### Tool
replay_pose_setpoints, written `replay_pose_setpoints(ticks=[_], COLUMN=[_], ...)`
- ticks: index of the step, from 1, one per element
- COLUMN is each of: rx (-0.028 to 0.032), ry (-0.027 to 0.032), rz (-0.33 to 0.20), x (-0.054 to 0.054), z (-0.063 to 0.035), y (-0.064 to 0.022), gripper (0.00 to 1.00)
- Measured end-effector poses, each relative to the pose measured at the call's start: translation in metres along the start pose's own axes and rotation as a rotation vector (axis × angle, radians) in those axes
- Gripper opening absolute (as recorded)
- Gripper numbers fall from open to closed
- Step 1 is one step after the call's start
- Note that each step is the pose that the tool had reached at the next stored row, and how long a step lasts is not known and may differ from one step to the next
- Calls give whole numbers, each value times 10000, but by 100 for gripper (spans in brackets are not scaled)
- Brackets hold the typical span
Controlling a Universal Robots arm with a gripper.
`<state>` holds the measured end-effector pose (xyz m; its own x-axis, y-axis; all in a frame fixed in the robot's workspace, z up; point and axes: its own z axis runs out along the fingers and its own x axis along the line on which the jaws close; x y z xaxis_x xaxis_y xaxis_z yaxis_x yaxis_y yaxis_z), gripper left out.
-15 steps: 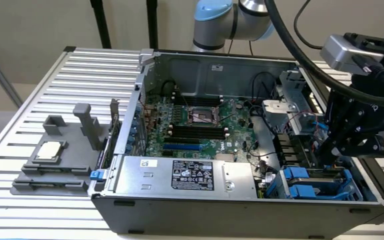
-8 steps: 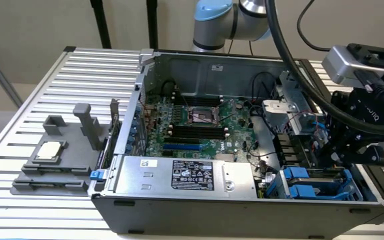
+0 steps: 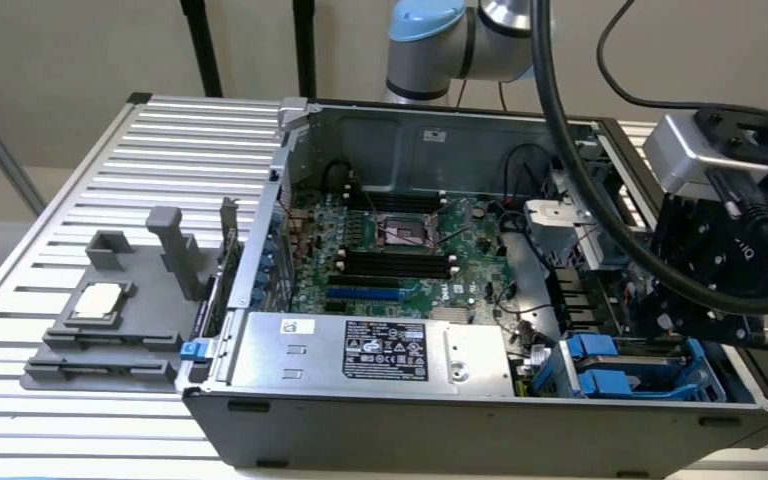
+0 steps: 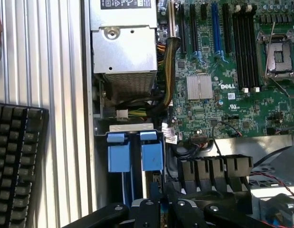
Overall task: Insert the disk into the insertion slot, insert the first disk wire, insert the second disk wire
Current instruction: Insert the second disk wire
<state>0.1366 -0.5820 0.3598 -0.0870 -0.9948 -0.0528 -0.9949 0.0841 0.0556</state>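
Gripper: we are seeing the gripper (image 3: 684, 320) hanging at the exterior view's lower right, over the blue bay; it is clenched.
Insertion slot: we are looking at the insertion slot (image 3: 624, 372) just under the gripper, its blue rails (image 4: 136, 153) partly hidden by the black mount.
Disk: we are not making out the disk with any certainty.
Power supply: the grey power supply (image 3: 377, 350) is sitting at lower centre.
Motherboard: the motherboard (image 3: 398, 250) is lying further back, partly crossed by the black cable (image 3: 571, 130).
Fixture: the grey fixture (image 3: 117, 320) is resting at left.
Keyboard: a black keyboard (image 4: 16, 161) is running off the frame's left edge.
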Motion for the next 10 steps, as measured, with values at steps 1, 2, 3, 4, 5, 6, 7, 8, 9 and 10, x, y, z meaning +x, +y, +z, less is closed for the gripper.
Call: replay_pose_setpoints(ticks=[1,2,3,4,5,6,7,8,9,10], rx=[5,10,17,23,29,33,37,43,51,57], ry=[-40,-82,-127,-169,-211,-249,-286,-323,-362,-406], rz=[-7,-15,-23,-30,-36,-42,-48,-53,-59,-65], x=[8,16,24,30,36,42,46,48,50,52], z=[11,24,36,47,59,71,86,98,109,120], y=[0,0,0,-1,-1,-2,-3,-3,-4,-5], gripper=[16,16,16,16,16,16,16,16,16,16])
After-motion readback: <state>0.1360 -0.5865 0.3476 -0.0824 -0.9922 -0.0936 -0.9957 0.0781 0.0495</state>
